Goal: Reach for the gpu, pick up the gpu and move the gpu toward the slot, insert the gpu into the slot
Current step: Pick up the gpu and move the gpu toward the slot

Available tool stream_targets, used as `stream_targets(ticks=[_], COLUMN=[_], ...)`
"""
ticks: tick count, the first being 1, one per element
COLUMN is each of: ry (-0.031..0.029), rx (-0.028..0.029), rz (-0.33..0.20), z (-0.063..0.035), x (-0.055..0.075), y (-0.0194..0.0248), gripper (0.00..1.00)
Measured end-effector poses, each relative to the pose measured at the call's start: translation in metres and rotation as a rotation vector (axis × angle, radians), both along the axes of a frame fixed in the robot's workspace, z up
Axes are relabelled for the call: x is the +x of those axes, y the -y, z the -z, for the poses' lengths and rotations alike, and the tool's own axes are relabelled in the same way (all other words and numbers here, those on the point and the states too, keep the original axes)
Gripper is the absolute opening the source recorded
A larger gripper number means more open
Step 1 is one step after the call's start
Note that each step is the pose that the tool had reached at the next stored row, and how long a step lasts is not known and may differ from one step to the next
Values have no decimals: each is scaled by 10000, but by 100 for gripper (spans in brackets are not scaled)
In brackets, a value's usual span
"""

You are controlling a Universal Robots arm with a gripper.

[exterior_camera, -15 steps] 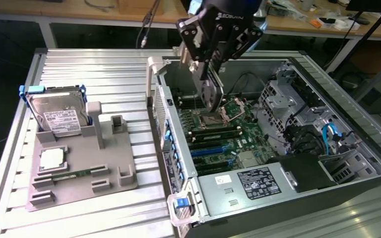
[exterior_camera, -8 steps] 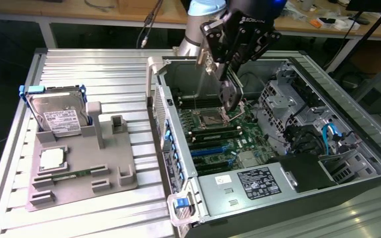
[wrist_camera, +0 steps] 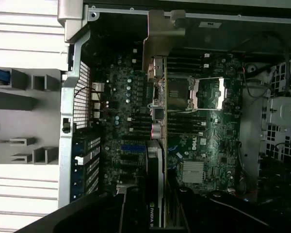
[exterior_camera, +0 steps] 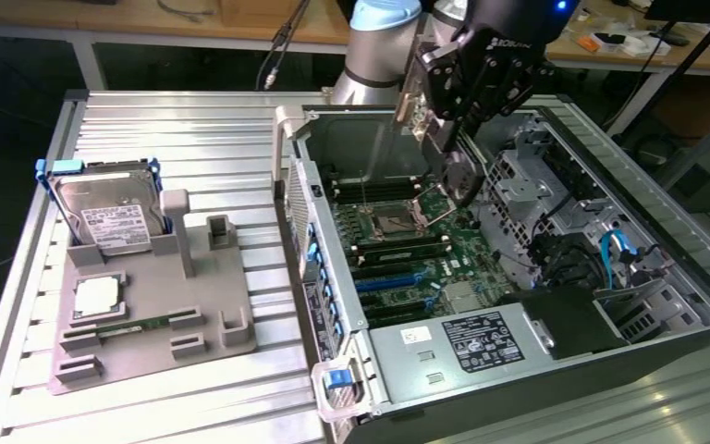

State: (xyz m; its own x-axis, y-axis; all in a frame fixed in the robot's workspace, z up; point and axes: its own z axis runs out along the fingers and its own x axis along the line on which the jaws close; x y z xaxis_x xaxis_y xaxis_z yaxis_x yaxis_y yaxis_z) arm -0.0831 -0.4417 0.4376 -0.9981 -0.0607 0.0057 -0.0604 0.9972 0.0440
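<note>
Holding: end effector (exterior_camera: pixel 447 134) clamped on the gpu (wrist_camera: pixel 156 160), upper centre of exterior view, above computer case (exterior_camera: pixel 299 199).
Axis: card edge-on, long axis leading away from end effector, silver bracket (wrist_camera: pixel 163 36) at far end.
Slot: blue slot (exterior_camera: pixel 386 276) on the case floor, well apart below.
Hidden: card's near end cut off by wrist view's frame edge.

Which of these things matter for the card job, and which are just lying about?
In the job: the gpu, held by the gripper over the computer case; the slot, blue, inside it.
Lying about: the hard drive, the processor chip, the memory stick, on the grey tray.
</note>
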Motion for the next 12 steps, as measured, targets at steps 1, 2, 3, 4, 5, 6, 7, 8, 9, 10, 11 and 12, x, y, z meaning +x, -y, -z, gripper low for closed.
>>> stream_targets(ticks=[1, 2, 3, 4, 5, 6, 7, 8, 9, 10, 11, 12], ry=[-1, 0, 0, -1, -1, 0, 0, -1, -1, -1, 0, -2], rx=[0, 0, 0, 0, 0, 0, 0, 0, 0, -1, 0, -1], rz=[2, 1, -1, -1, -1, -3, -2, -1, -2, -3, -2, -3], z=[3, 6, 9, 12, 16, 19, 22, 25, 29, 31, 34, 33], x=[50, 97, 142, 188, 233, 278, 322, 363, 415, 453, 493, 498], y=[0, 0, 0, 0, 0, 0, 0, 0, 0, 0, 0, 0], gripper=[27, 27, 27, 27, 27, 27, 27, 27, 27, 27, 27, 27])
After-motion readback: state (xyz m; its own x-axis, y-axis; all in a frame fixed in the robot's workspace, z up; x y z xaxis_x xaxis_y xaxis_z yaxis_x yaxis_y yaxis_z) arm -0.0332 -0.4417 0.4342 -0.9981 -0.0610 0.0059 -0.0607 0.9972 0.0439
